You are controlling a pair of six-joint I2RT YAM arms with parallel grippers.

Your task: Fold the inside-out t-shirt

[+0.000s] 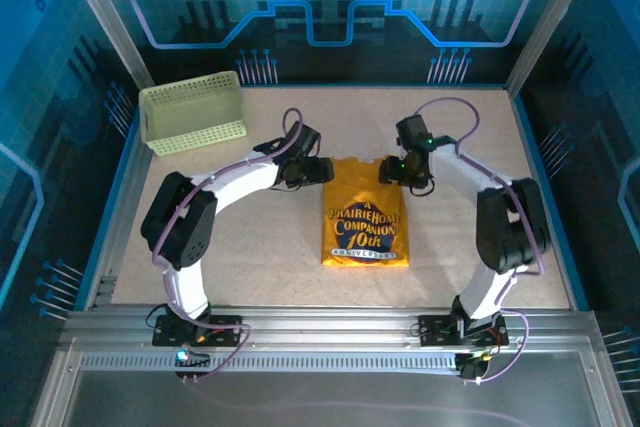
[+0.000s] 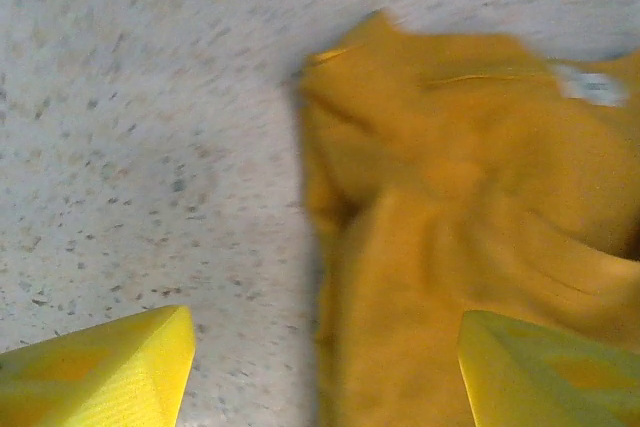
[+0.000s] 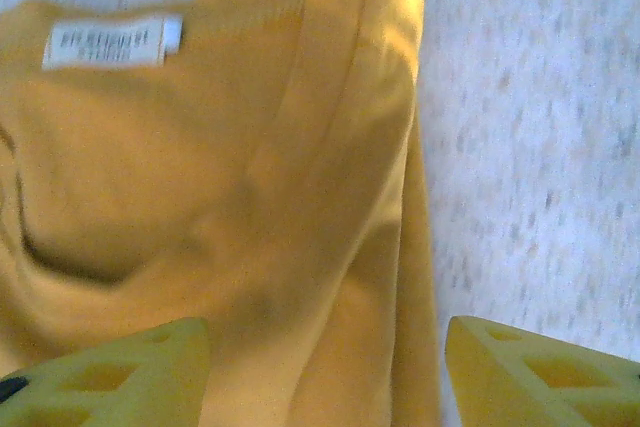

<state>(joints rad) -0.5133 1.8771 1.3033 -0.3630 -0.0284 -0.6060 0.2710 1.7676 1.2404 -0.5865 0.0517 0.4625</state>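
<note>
The mustard-yellow t-shirt (image 1: 366,212) lies folded into a narrow rectangle mid-table, with a dark blue print facing up. My left gripper (image 1: 322,169) hovers at its far left corner, my right gripper (image 1: 388,169) at its far right corner. In the left wrist view the left gripper (image 2: 325,377) is open, its yellow fingers (image 2: 110,367) straddling the shirt's (image 2: 470,197) left edge without pinching it. In the right wrist view the right gripper (image 3: 325,377) is open over the shirt's (image 3: 200,197) right edge. A white neck label (image 3: 110,42) shows at the collar.
A pale green lattice basket (image 1: 192,112) stands at the far left of the speckled table (image 1: 260,247). Blue-lit enclosure walls and metal posts ring the table. Both arms curve in from the near corners toward the shirt's far end.
</note>
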